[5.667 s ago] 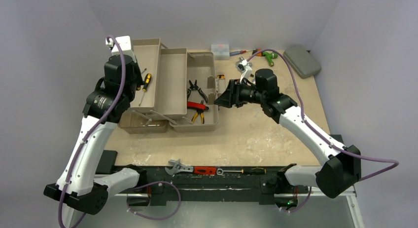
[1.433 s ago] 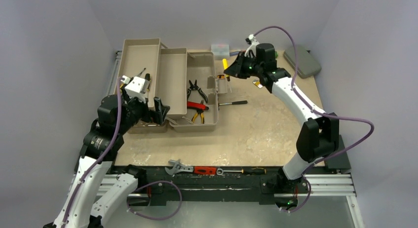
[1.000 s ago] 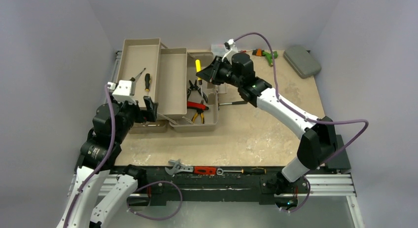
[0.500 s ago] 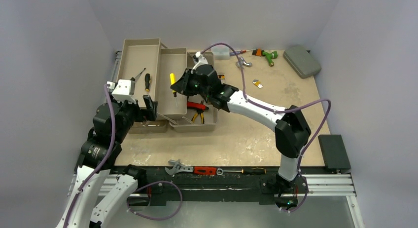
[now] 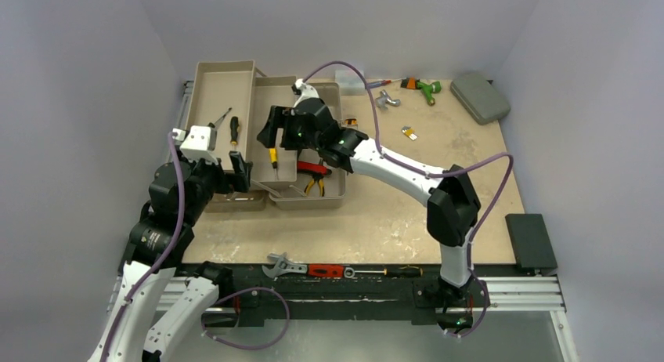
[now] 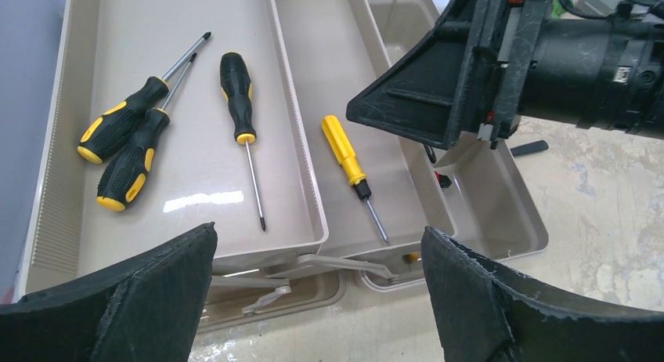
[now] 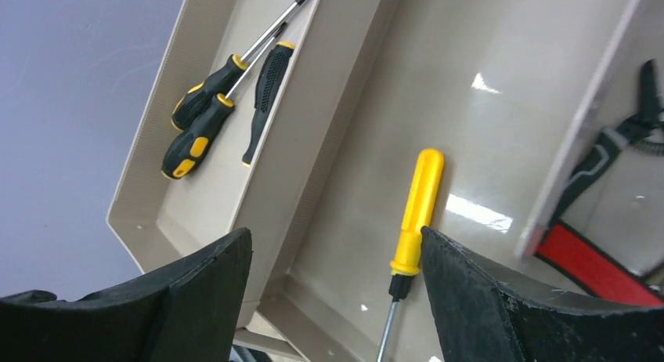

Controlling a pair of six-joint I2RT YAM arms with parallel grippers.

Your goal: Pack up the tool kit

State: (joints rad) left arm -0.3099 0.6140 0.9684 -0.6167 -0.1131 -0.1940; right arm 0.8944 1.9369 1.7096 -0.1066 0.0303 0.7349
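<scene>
The tan toolbox (image 5: 219,95) stands open at the back left with its trays folded out. A yellow-handled screwdriver (image 7: 419,205) lies flat on the middle tray's floor (image 6: 344,152). My right gripper (image 7: 337,299) hovers just above it, open, and nothing is between its fingers (image 5: 276,139). Three black-and-yellow screwdrivers (image 6: 129,142) lie in the left tray. Red and black pliers (image 5: 313,168) rest in the box's deep right part. My left gripper (image 6: 321,299) is open and empty over the box's near edge (image 5: 231,174).
A wrench and a red-handled tool (image 5: 309,269) lie on the near rail. A grey flat case (image 5: 479,95), a green-handled tool (image 5: 423,88) and small parts (image 5: 409,132) sit at the back right. A black handle (image 6: 531,148) lies on the table beside the box.
My right gripper carried the yellow screwdriver leftward from the back of the table to the middle tray and opened; the screwdriver now lies loose there. The left arm moved lower and its gripper opened.
</scene>
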